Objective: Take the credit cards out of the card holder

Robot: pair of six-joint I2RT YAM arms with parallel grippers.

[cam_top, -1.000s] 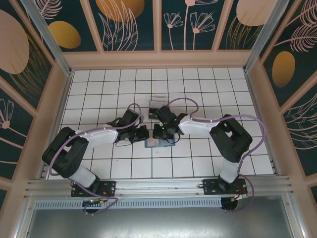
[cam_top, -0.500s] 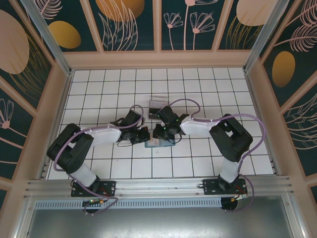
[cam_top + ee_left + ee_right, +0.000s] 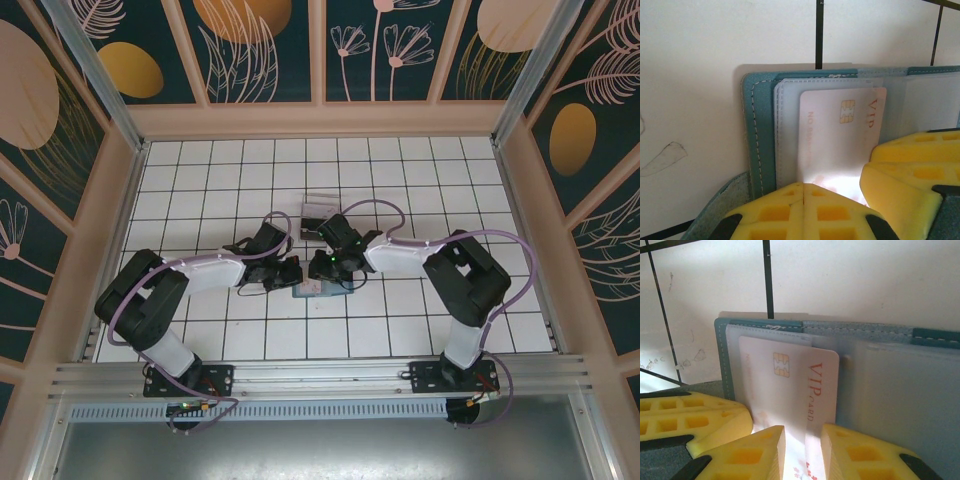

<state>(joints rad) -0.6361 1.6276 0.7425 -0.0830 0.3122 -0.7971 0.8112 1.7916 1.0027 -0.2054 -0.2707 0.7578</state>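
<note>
The left gripper (image 3: 802, 192) is clenched, its two yellow pads pressed flat together with only a seam between them. Whether they have caught anything thin, I cannot tell. Just ahead of those pads lies the card holder (image 3: 761, 135), a slate-blue bifold wallet with pale stitching. It is spread open and flat on the white tiled table (image 3: 400, 190). The left gripper's tips are at the holder's near edge.

Inside the holder, a clear plastic sleeve (image 3: 787, 130) sits straight ahead of the left gripper's pads. A white credit card (image 3: 830, 135) lies on it, slightly to the right of those pads. The card carries a gold chip (image 3: 847, 111) and red "VIP" lettering. Part of it looks covered by the sleeve, though how far it is tucked in I cannot make out.

In the overhead view, the right gripper (image 3: 802, 432) meets the holder from the other side, nose to nose with the left one. Its yellow fingers (image 3: 860, 455) stand parted, one on each side of the card's near end, and the card shows in the gap. That looks released rather than pinched. One of the right gripper's pads rests just off the left gripper's right finger. Beyond the right gripper, apart from the holder, sits a small clear tray (image 3: 320, 210).
</note>
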